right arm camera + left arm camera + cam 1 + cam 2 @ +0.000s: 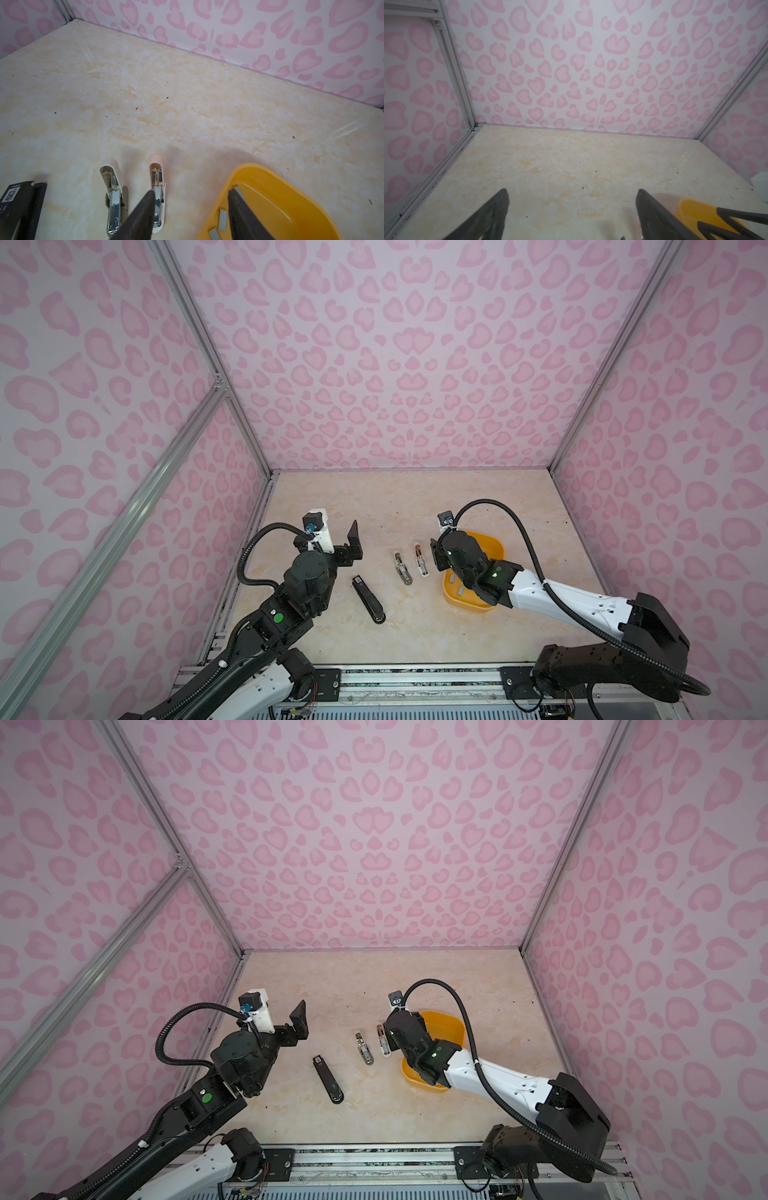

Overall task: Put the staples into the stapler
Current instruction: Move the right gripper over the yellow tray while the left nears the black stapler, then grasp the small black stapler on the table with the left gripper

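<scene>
Left gripper (pixel 572 191) hovers wide open over bare table (pixel 571 158); right gripper (pixel 191 193), half-spread and empty, hangs at the rim of the yellow tray (pixel 259 168), beside the opened pink stapler (pixel 156 187). Best move: shift it over the tray, square the jaws across one strip of the staples (pixel 222 219) on the tray floor, and pinch the long edges. The black stapler (pixel 18 199) label reads "50"; the smaller print is illegible.

3 staplers (pixel 369 599) (pixel 402 568) (pixel 420 560), 1 bowl (pixel 291 207), 3+ staples (pixel 222 217)

Grey staples (pixel 222 219) flat in yellow tub (pixel 280 207), beside open pink stapler (pixel 156 180)
</scene>
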`<action>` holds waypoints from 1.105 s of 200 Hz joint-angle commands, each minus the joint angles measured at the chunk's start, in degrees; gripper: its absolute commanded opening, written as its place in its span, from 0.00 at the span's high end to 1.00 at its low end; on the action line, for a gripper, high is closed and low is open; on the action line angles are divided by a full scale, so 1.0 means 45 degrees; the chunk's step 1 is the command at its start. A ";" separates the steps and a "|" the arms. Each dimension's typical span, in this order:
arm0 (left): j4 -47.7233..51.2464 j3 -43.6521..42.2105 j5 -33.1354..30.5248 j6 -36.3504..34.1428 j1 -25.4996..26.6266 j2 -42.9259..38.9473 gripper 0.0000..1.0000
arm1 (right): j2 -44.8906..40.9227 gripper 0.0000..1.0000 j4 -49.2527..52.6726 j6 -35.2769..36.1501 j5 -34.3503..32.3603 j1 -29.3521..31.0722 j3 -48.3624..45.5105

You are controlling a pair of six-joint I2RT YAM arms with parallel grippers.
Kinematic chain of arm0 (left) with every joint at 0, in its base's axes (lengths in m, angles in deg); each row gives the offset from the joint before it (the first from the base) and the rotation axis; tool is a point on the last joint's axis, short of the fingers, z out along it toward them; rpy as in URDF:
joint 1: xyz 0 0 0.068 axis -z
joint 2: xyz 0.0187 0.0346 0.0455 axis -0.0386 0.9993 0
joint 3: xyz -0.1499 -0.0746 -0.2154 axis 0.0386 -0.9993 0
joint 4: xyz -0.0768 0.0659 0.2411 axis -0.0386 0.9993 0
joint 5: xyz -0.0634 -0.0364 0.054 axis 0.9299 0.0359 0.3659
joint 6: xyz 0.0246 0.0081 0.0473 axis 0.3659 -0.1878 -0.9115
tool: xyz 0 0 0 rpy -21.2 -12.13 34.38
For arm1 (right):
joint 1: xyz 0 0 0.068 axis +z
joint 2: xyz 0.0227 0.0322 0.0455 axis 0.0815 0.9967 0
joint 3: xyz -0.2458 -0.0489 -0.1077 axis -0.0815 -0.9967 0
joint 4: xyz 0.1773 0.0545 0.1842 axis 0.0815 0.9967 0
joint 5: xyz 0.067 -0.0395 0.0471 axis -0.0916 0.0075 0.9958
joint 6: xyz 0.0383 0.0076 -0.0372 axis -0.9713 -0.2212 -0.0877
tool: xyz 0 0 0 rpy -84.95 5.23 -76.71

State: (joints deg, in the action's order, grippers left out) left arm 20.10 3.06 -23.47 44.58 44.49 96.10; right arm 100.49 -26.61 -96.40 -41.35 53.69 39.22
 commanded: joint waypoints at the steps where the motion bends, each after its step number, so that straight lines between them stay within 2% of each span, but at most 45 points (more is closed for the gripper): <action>1: -0.0055 0.1810 0.2575 -0.1000 -0.0002 0.0851 0.01 | -0.0422 0.43 -0.0210 -0.0048 -0.0385 -0.0141 -0.0209; 20: 0.1057 0.4110 0.4152 -0.2539 -0.0002 0.1843 0.01 | -0.0949 0.40 -0.0157 -0.0326 -0.0048 -0.0448 -0.0439; 27: 0.1626 0.4863 0.5167 -0.4064 -0.0006 0.2120 0.04 | -0.1139 0.39 -0.0149 -0.0425 -0.0002 -0.0545 -0.0551; 37: 0.2764 0.5645 0.6381 -0.6442 0.0013 0.2391 0.12 | -0.1418 0.38 -0.0103 -0.0481 0.0023 -0.0718 -0.0662; 52: 0.3916 0.6006 0.6053 -0.8982 -0.0001 0.2658 0.13 | -0.1793 0.37 -0.0030 -0.0569 0.0034 -0.0939 -0.0854; 80: 0.6012 0.5476 0.4389 -1.2924 -0.0016 0.3449 0.12 | -0.2570 0.36 -0.0244 -0.0636 0.0359 -0.1198 -0.1278; 102: 0.8345 0.4249 0.5292 -1.5755 0.0074 0.4061 0.19 | -0.3244 0.34 -0.0730 -0.0510 0.0657 -0.1244 -0.1749; 123: 0.8442 0.2512 0.6446 -1.7764 0.0079 0.3844 0.17 | -0.3843 0.32 -0.1547 -0.0292 0.0572 -0.1254 -0.2415; 149: 0.8372 0.1990 0.6689 -1.8494 0.0156 0.4468 0.17 | -0.4236 0.32 -0.2130 -0.0256 0.0585 -0.1301 -0.2944; 183: 0.9267 0.2978 0.6561 -1.8137 0.0842 0.6412 0.17 | -0.4553 0.31 -0.2198 -0.0218 0.0572 -0.1341 -0.3129; 221: 0.9921 0.3659 0.5713 -1.8035 0.1707 0.8461 0.20 | -0.4978 0.30 -0.2257 -0.0145 0.0494 -0.1434 -0.3335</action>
State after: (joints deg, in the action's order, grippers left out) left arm 60.34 17.55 4.05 -35.90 50.53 130.50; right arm 79.02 -34.98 -97.87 -38.75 47.52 24.88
